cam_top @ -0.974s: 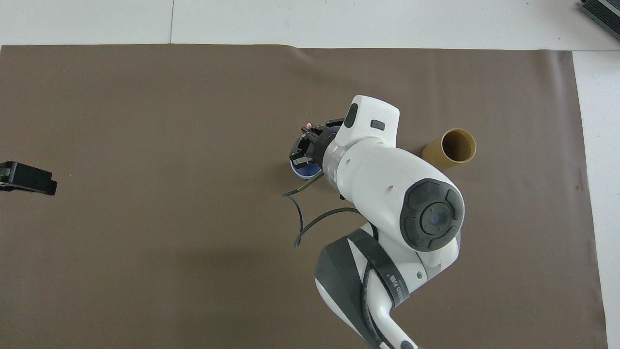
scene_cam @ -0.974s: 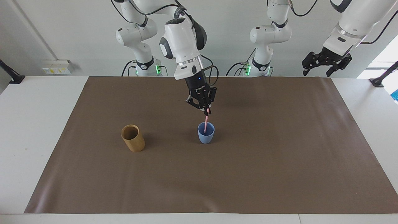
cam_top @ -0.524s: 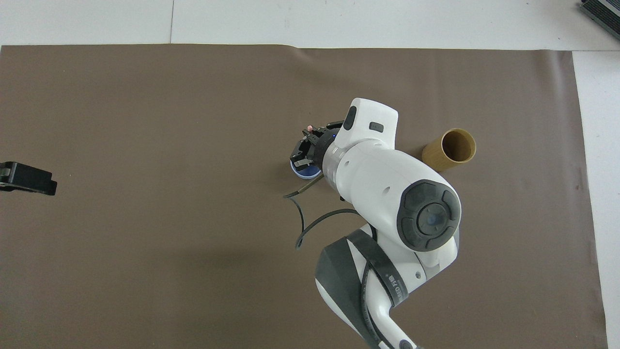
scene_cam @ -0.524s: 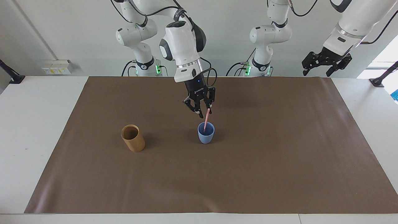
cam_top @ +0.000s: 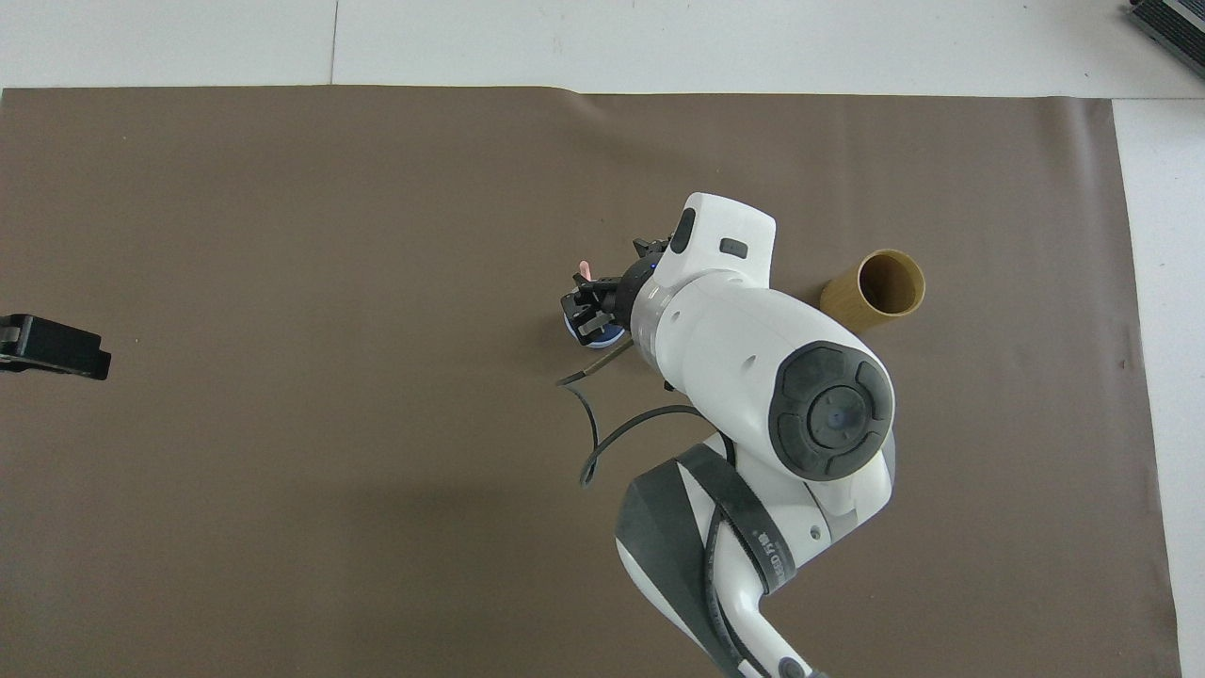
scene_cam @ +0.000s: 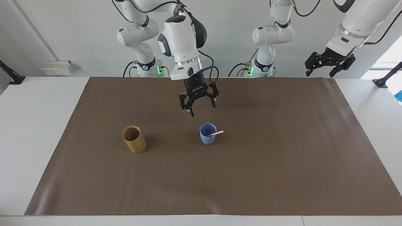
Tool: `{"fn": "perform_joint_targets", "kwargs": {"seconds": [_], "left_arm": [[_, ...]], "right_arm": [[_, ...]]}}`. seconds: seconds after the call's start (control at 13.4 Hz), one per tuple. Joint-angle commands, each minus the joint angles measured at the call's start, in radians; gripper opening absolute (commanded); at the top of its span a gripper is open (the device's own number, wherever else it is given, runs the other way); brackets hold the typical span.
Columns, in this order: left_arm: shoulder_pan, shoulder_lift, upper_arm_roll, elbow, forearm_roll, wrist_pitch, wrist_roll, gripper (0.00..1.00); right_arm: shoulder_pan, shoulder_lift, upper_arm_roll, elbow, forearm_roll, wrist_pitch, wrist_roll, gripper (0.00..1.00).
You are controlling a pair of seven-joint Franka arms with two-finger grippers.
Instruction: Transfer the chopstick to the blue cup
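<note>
The right gripper point(scene_cam: 201, 109) hangs in the air over the blue cup point(scene_cam: 208, 134), its fingers spread wide apart and holding nothing. The left gripper point(scene_cam: 329, 66) waits raised at the left arm's end of the table, its fingers likewise spread and empty.

The chopstick point(scene_cam: 215, 133) is a short, thin, pale pink stick. It lies in the blue cup at a low slant, one end down inside and the other end resting on the rim and poking out toward the left arm's end of the table. The cup is small, matte, light blue and without a handle, narrowing to a rounded base. It stands upright near the middle of the brown mat point(scene_cam: 282, 157). A taller tan cylindrical holder point(scene_cam: 134, 139) stands well apart from it, toward the right arm's end.

From overhead the right arm's wrist covers most of the cup point(cam_top: 576, 326); only a sliver of blue rim shows, and a small pink tip point(cam_top: 585, 269) that is probably the chopstick's outer end. The left gripper point(cam_top: 52, 347) is cut off at that view's edge. The part of the chopstick inside the cup is hidden by its wall.

There is white lettering on the right gripper's black body and on the arm's dark band, too small to read.
</note>
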Motion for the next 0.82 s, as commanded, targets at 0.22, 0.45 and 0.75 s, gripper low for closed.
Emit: {"fn": "perform_joint_targets", "kwargs": {"seconds": [0.22,0.45,0.75], "left_arm": [[0.014,-0.01,-0.006,0.005,-0.012,-0.017,0.01,1.0],[0.014,-0.01,-0.006,0.006,-0.012,-0.017,0.01,1.0],[0.014,-0.01,-0.006,0.006,-0.012,-0.017,0.01,1.0]], "right_arm": [[-0.126,-0.103,0.0,0.021,0.008,-0.29,0.362,1.0],[-0.23,-0.108,0.0,0.063,-0.004,-0.421,0.398,1.0],[-0.354,-0.106,0.0,0.159,-0.014,-0.606,0.326,1.0]]}}
